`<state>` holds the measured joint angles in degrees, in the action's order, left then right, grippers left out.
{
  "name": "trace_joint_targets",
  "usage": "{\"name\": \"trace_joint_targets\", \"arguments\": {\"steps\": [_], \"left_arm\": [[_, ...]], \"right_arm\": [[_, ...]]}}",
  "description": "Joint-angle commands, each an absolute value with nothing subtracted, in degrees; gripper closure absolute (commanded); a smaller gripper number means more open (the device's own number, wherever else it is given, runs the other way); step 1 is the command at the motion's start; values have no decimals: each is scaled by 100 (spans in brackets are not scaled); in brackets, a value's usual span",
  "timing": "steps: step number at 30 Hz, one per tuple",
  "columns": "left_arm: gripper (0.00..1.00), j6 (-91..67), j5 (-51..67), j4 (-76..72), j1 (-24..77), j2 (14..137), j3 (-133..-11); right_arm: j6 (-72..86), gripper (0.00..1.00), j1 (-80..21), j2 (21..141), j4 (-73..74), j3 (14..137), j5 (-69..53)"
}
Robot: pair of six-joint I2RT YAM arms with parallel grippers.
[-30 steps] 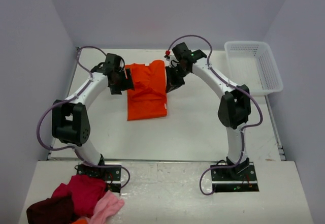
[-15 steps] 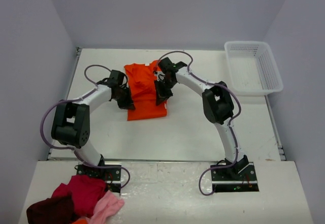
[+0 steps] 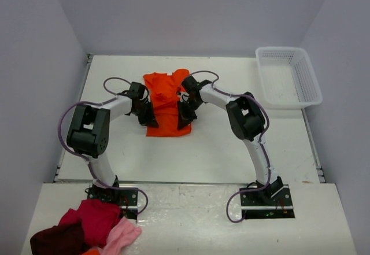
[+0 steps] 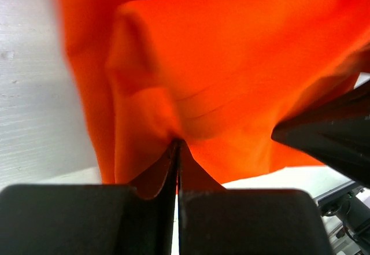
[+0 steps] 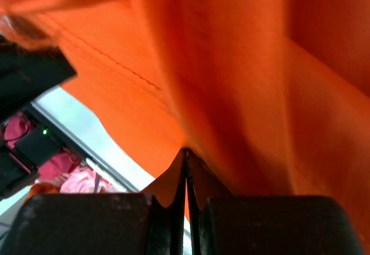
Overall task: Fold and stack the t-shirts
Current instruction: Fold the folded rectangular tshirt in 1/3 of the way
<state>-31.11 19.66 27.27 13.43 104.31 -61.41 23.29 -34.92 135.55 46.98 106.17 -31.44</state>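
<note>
From above, the orange t-shirt point(image 3: 165, 96) lies on the white worktop point(image 3: 231, 139), towards the far side and about midway across. It is partly folded, and its far end is bunched. My left hand point(image 3: 148, 118) is at the shirt's left edge and my right hand point(image 3: 184, 115) is at its right edge. Both sit near the shirt's near end, facing each other across the cloth. A white basket point(image 3: 287, 49) stands at the far right corner, well apart from the shirt. A heap of clothes point(image 3: 87, 226) in red, dark red and pink lies beside my left base.

From my left wrist, my left hand point(image 4: 177, 146) has its two fingers pressed together, with a fold of the orange t-shirt point(image 4: 231, 64) pinched between the tips. The cloth spreads up and away from the pinch, and bare worktop point(image 4: 29, 122) shows at the left.

From my right wrist, my right hand point(image 5: 185, 152) is likewise clamped tight on a fold of the orange t-shirt point(image 5: 231, 81), which fills most of the view. Below the cloth's edge, at lower left, pink and red clothes point(image 5: 69, 177) show, blurred.
</note>
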Motion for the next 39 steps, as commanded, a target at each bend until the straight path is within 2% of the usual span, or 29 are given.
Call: {"name": "trace_joint_targets", "arguments": {"steps": [1,8,19,25,33,39], "left_arm": [[100,-3138,1811,2777,1389,10486,-6214],[100,-3181,1687,3041,1485,9863,-5555],[100,-3664,1652,3524,2389,8711,-4773],[100,-3946,1591,3542,2540,8316,-4377],[100,-4262,1582,3577,2715,7753,-3894],[100,-4412,1424,3805,2839,6717,-4112]], "right_arm": [[2575,100,-3533,13001,4316,9872,-3103],[2891,100,-3524,12473,3640,8361,-2945],[2988,100,-3525,11602,3218,6945,-2804],[3217,100,-3542,10996,2813,6040,-2953],[3147,100,-3542,10653,2628,5379,-2918],[2971,100,-3621,10152,2671,5220,-2892]]}}
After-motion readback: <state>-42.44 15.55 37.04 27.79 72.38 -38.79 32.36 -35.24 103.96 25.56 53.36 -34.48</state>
